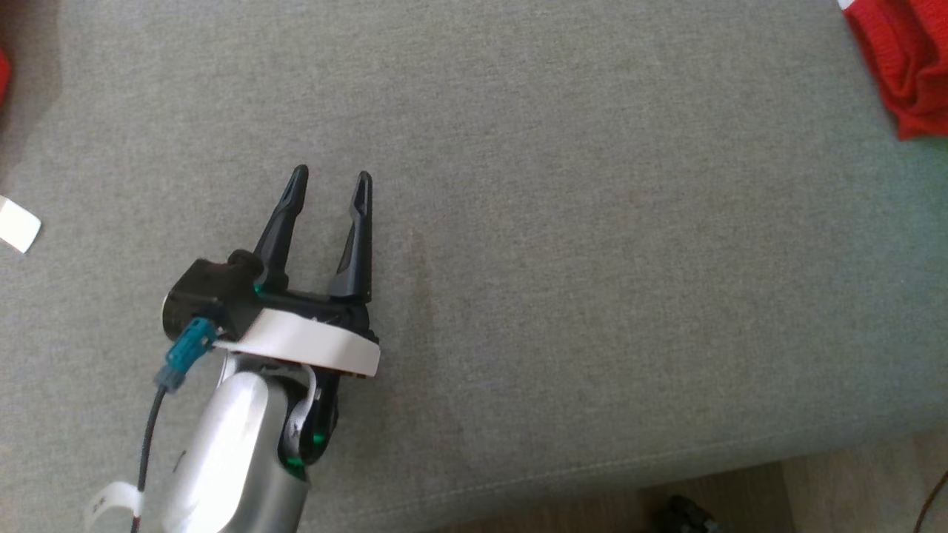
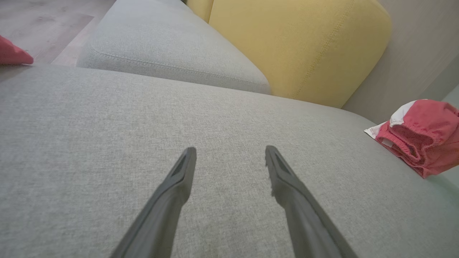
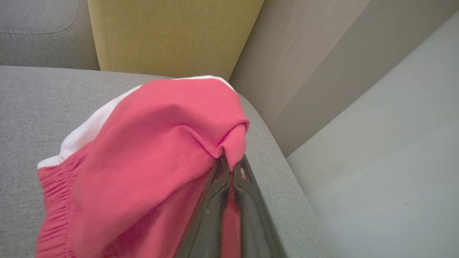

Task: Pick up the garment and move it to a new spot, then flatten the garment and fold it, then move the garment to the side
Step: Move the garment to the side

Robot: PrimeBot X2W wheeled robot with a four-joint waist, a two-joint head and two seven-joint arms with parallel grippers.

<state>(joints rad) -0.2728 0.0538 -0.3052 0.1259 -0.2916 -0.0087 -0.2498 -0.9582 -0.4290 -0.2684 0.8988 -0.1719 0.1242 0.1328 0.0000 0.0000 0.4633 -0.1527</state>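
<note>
Garment [image 3: 150, 143], bunched, partly out of frame, pinched in R fingers [image 3: 209, 218]; L fingers [image 1: 280, 218] spread, empty.

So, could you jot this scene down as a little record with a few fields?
surface: grey woven-fabric sofa seat
clothing: red cloth garment with white trim, bunched at the seat's right end
left arm: left gripper open above bare seat, holding nothing
right arm: right gripper shut on a fold of the garment
backdrop: yellow fabric back cushion
</note>
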